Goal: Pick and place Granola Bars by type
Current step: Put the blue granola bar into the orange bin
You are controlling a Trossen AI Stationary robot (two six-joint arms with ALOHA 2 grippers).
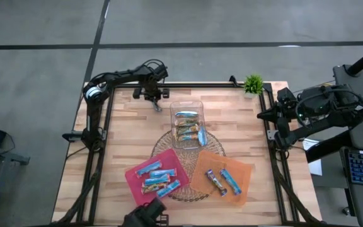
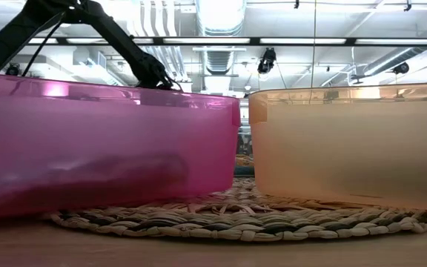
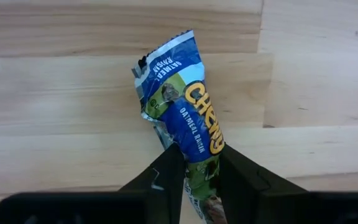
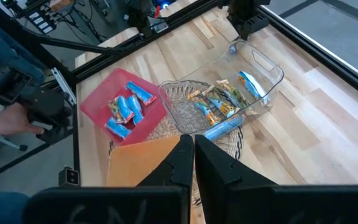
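Two dark fingers (image 3: 166,180) of the left gripper (image 3: 194,177) are pressed against the sides of one blue granola bar (image 3: 188,118), so the bar is pinched between them. The held bar is seen over bare wood of the table (image 1: 125,126), just beside the far left corner of the clear box (image 1: 188,125). More granola bars (image 1: 189,129) are piled inside the clear box. The pink tray (image 1: 159,176) is set near the box on its front left side, and blue bars (image 1: 156,179) are laid in it. The orange tray (image 1: 222,178) is placed on the front right side of the box, with two bars (image 1: 224,181) in it. The right gripper (image 4: 193,155) is kept well to the right of the box, above the right side of the table, with its fingers squeezed together and nothing between them
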